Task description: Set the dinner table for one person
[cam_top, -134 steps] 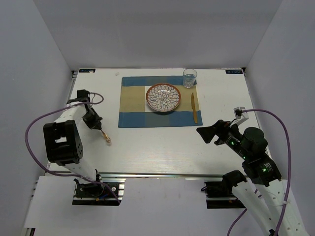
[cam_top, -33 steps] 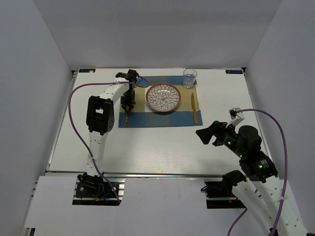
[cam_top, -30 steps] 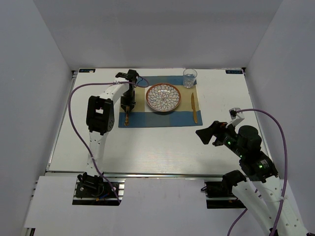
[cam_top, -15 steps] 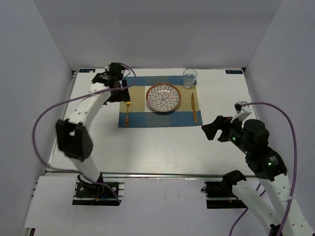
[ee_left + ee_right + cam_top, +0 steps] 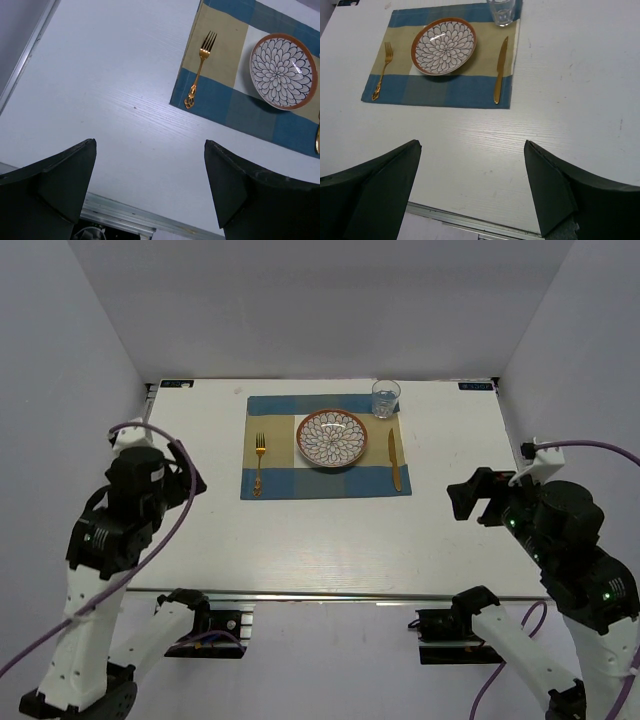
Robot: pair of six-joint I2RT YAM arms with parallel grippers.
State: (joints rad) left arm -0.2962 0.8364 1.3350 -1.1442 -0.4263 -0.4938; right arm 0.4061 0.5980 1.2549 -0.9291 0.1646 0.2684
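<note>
Dinner table [image 5: 330, 540] is white, rectangular, flat, faintly wood-grained.

On dinner table [image 5: 300, 540], placemat [image 5: 300, 485] with plate [image 5: 331, 438], fork [image 5: 259, 462] left, knife [image 5: 394, 460] right, glass [image 5: 386, 398] behind knife.

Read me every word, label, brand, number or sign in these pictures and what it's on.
No text is readable anywhere.
Too small to read: the small dark sticker at the far left corner of the large white tabletop.
Too small to read: the matching dark sticker at its far right corner.
No writing shows on the round flower-patterned plate, clear drinking glass, gold fork, gold knife or blue-and-beige striped cloth placemat.
</note>
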